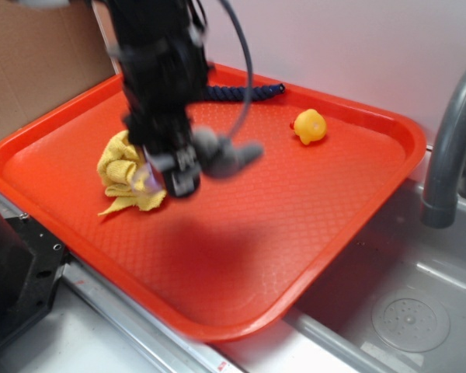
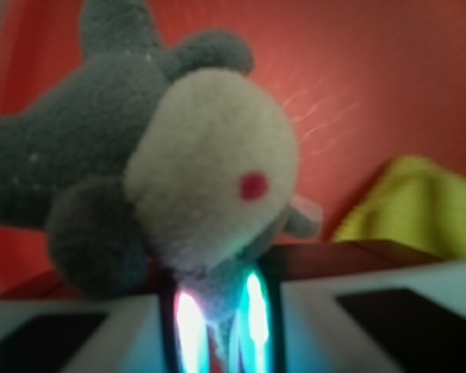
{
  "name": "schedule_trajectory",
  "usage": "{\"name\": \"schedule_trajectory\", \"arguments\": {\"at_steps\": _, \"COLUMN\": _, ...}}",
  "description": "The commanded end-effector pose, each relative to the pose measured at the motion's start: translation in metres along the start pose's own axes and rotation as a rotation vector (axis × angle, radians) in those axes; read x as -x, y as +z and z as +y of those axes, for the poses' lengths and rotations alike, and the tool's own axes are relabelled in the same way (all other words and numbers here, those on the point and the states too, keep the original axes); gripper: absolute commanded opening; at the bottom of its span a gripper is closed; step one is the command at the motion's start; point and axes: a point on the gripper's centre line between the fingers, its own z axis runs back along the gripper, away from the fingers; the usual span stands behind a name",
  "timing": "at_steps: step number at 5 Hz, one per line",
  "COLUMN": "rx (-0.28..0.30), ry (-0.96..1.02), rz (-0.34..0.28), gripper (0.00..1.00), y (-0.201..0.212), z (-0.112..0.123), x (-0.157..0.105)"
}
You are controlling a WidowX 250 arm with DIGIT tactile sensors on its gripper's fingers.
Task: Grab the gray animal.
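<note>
Yellow cloth [image 1: 129, 175] beside fingers [image 1: 185, 180] clamping gray animal [image 1: 227, 153], duck [image 1: 310, 126] apart

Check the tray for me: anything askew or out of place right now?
The gray animal hangs sideways from the gripper, above the orange tray; the wrist view suggests it is pinched only at the edge of its pale face. The yellow cloth lies crumpled. The rubber duck looks undisturbed.

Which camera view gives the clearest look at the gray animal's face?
The wrist view: the gray animal fills it, showing the pale face patch and red dot. In the exterior view the toy is small, blurred, faceless beside the gripper.
</note>
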Motion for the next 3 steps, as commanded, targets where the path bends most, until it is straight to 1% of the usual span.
{"name": "schedule_trajectory", "arguments": {"at_steps": 1, "rx": 0.018, "ry": 0.235, "rz": -0.058, "gripper": 0.0, "y": 0.113, "z": 0.037, "x": 0.021}}
{"name": "schedule_trajectory", "arguments": {"at_steps": 2, "rx": -0.01, "ry": 0.314, "rz": -0.027, "gripper": 0.0, "y": 0.139, "z": 0.078, "x": 0.019}}
{"name": "schedule_trajectory", "arguments": {"at_steps": 3, "rx": -0.049, "ry": 0.332, "rz": -0.046, "gripper": 0.0, "y": 0.139, "z": 0.12, "x": 0.021}}
